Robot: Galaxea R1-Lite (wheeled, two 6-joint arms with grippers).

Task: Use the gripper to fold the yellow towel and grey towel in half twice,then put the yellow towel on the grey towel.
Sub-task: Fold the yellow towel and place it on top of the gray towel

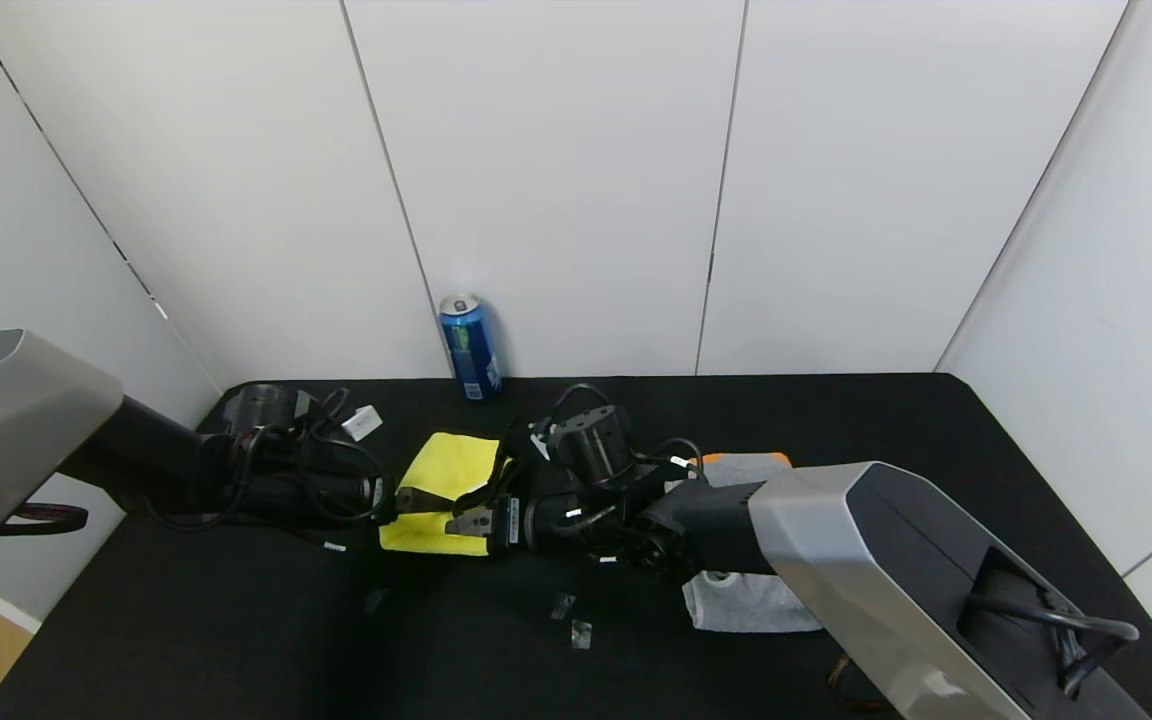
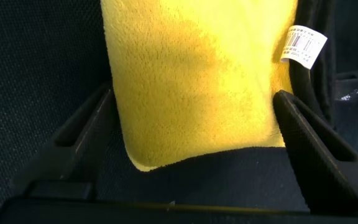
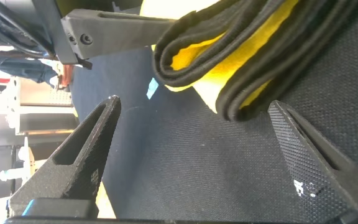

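Note:
The yellow towel (image 1: 448, 472) lies folded on the black table, left of centre. In the left wrist view the yellow towel (image 2: 191, 81) fills the space between my left gripper's open fingers (image 2: 82, 134), with its white tag (image 2: 303, 45) at one side. My left gripper (image 1: 408, 497) is at the towel's left edge and my right gripper (image 1: 463, 522) at its near right corner. The right gripper (image 3: 194, 102) is open and empty, just short of the towel's black-trimmed folded edge (image 3: 229, 56). The grey towel (image 1: 748, 603) lies to the right, mostly hidden under my right arm; its orange end (image 1: 746, 460) shows beyond the arm.
A blue can (image 1: 471, 347) stands at the back wall. A small white tag is attached to my left arm, and small shiny scraps (image 1: 572, 620) lie on the table (image 1: 236, 620) in front of the towels. White walls enclose the table on three sides.

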